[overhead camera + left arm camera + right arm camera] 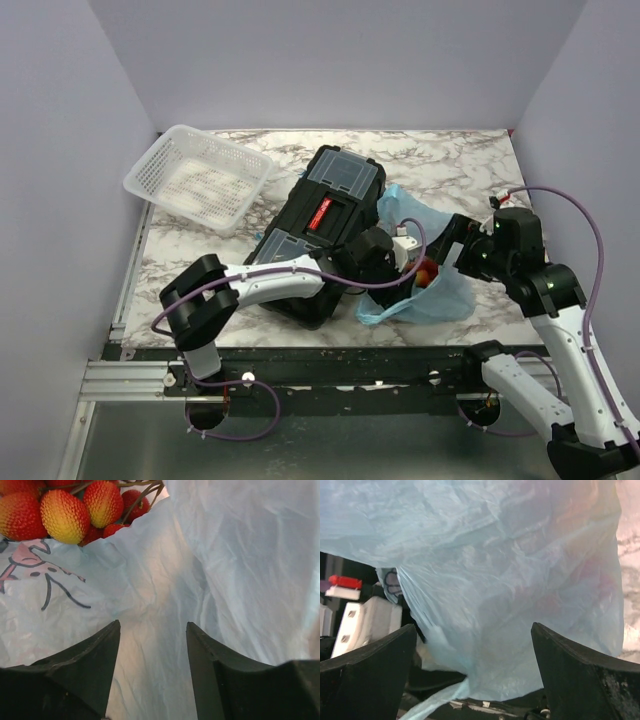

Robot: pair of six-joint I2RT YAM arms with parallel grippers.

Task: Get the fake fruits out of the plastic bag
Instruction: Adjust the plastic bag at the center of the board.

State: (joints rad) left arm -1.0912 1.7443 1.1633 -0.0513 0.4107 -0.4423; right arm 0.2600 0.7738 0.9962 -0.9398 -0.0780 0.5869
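The light-blue plastic bag [425, 297] lies crumpled on the marble table, just right of a black toolbox. At its open mouth the fake fruits [427, 272] show red. The left wrist view has them at top left as a bunch of bumpy red and orange-yellow fruits [75, 507] on brown stems, resting on the printed bag film [165, 580]. My left gripper [153, 623] reaches into the bag from the left [410, 260], open, with only film ahead of it. My right gripper [473, 625] is at the bag's right side [450, 262], open wide, with the bag wall [510, 580] hanging in front.
A black toolbox [325, 215] with a red latch lies tilted against the bag's left side. A white mesh basket [200, 178] leans at the back left. Purple walls close in the table on three sides. The left arm's white wrist parts [362, 622] show behind the bag.
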